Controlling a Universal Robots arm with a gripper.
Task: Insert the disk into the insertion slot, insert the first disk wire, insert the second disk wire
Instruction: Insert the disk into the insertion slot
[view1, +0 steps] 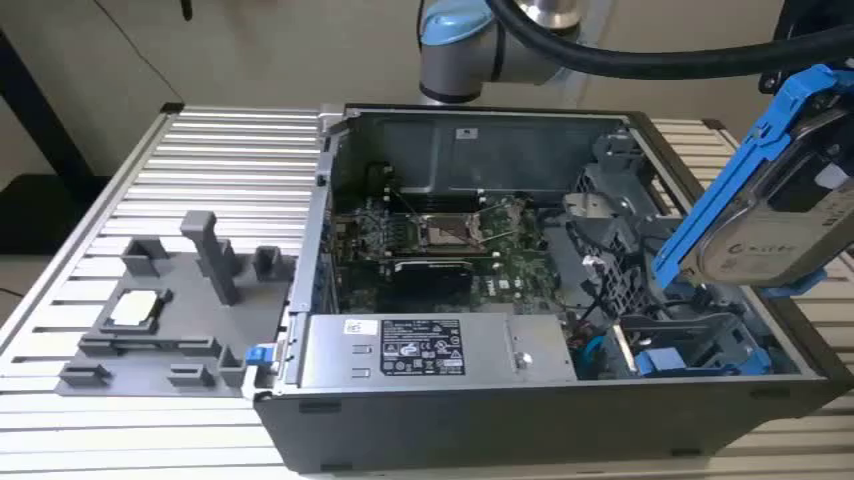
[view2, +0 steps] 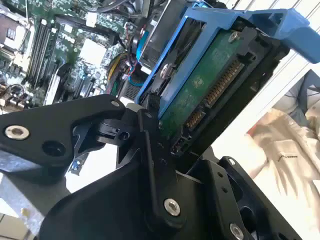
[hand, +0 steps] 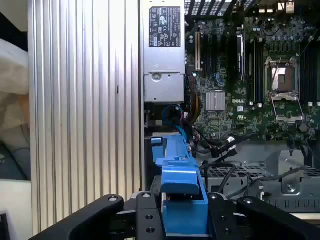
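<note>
My gripper is clamped on the disk, fingers closed against the sides of its blue carrier in both wrist views. In the exterior view I see it held tilted above the open computer case at that view's right, apart from the drive cage beneath. The motherboard lies beyond.
</note>
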